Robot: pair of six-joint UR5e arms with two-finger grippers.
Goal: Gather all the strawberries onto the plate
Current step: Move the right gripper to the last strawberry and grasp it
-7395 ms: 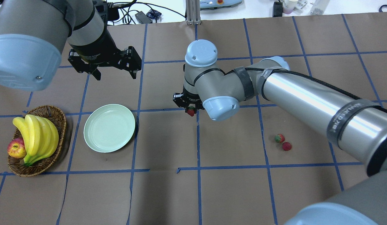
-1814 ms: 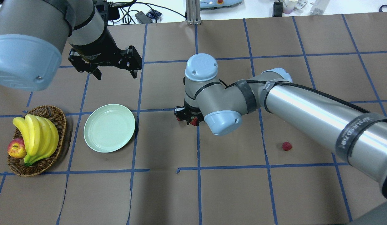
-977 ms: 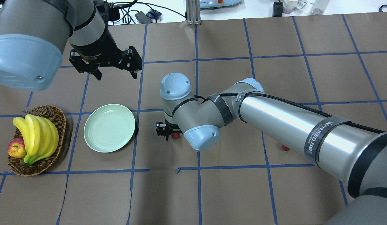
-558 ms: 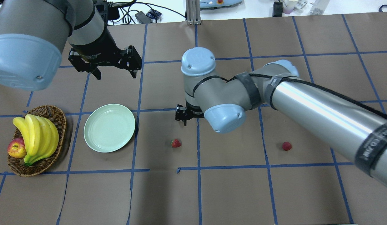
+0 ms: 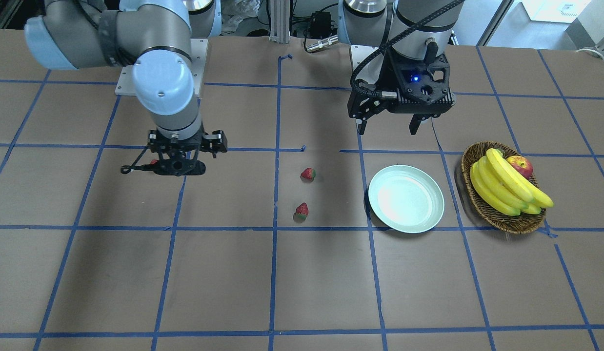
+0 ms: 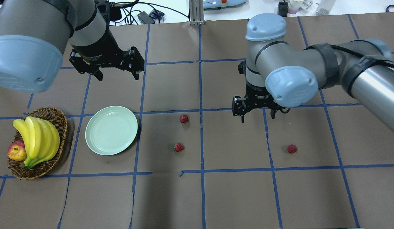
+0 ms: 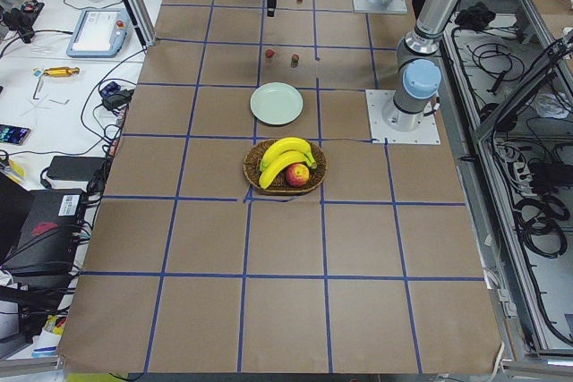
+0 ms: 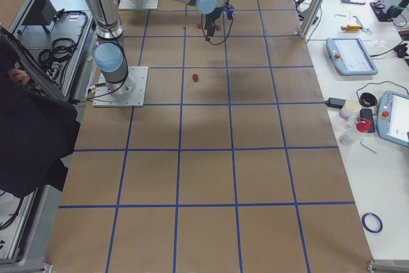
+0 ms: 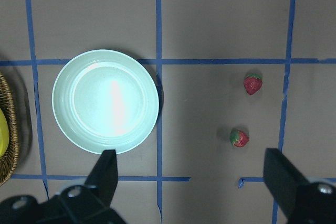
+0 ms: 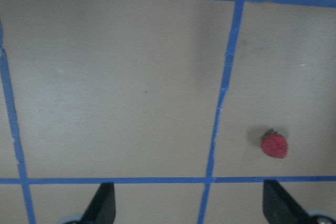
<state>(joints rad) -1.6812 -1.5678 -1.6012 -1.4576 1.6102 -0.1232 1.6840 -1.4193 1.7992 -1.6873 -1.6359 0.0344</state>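
The pale mint plate [image 6: 111,130] lies empty left of centre; it also shows in the left wrist view [image 9: 105,101] and the front view [image 5: 406,204]. Two strawberries [image 6: 184,118] [image 6: 178,147] lie on the table right of the plate, apart from it. A third strawberry [image 6: 291,149] lies further right and shows in the right wrist view [image 10: 274,146]. My right gripper [image 6: 256,118] is open and empty, hovering between the pair and the third strawberry. My left gripper [image 6: 116,74] is open and empty, above the table behind the plate.
A brown wicker basket [image 6: 53,114] with bananas [image 6: 38,140] and a red-yellow apple [image 6: 17,151] stands left of the plate. Blue tape lines grid the brown table cover. Cables and small devices lie beyond the far table edge.
My right gripper brought two strawberries to the middle one after the other and let them go. It has now moved right, uncovering the rear one. The left arm has not moved.
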